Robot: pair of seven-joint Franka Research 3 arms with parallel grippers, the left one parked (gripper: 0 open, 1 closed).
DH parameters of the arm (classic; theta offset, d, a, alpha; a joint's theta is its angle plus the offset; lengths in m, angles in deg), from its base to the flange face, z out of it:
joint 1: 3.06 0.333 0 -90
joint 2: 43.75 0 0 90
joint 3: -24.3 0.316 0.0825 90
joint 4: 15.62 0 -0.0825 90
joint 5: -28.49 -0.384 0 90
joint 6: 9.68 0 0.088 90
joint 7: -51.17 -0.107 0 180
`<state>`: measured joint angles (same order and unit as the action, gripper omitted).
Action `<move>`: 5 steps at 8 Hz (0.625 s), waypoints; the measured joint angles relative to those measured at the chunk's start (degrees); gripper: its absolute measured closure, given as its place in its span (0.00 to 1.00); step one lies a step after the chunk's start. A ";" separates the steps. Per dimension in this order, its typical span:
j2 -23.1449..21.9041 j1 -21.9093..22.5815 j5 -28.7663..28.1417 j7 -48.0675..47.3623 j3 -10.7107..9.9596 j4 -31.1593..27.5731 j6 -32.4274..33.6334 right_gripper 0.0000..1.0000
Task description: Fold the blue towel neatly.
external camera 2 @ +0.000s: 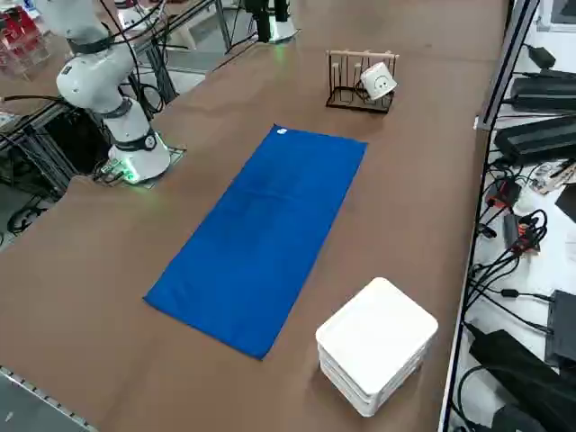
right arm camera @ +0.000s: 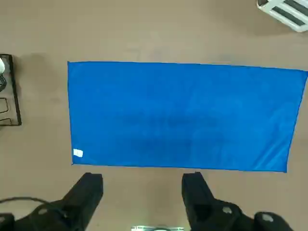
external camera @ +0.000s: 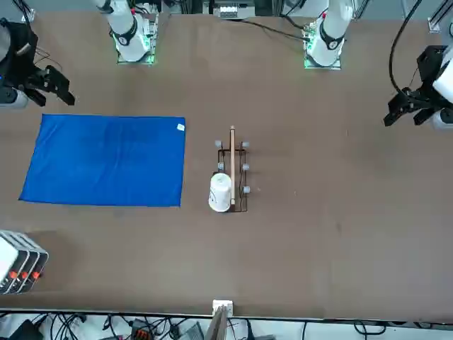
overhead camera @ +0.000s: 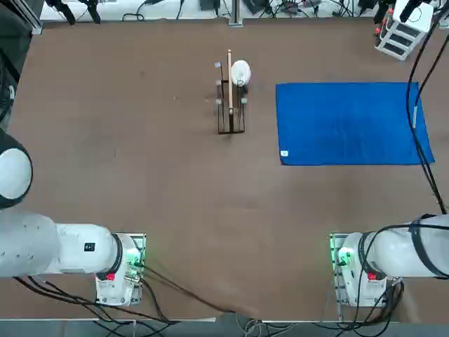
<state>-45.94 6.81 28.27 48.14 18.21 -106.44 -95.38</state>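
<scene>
The blue towel (overhead camera: 347, 123) lies flat and spread out on the brown table in front of the right arm, its long sides running left to right. The same towel (external camera: 106, 161) (external camera 2: 261, 238) has a small white tag (right arm camera: 78, 153) at its near corner toward the table's middle. My right gripper (right arm camera: 143, 179) hangs open above the table, just on the robot's side of the towel's (right arm camera: 183, 115) near long edge, with nothing between its fingers. In the front view the right gripper (external camera: 56, 83) shows at the left edge, raised off the surface.
A small wooden rack (overhead camera: 230, 98) with a white cup (overhead camera: 240, 72) on it stands left of the towel, near the table's middle. A white stacked box (external camera 2: 376, 344) sits beyond the towel's far right corner. Cables hang by the table's right edge.
</scene>
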 joint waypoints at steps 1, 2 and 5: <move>0.00 0.00 0.00 0.00 0.01 0.00 0.00 0.00; 0.02 0.01 0.00 0.00 0.03 0.00 0.00 0.00; 0.27 0.12 0.00 0.00 0.25 0.00 -0.05 0.00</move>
<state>-45.67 6.93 28.27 48.13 18.46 -106.44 -95.43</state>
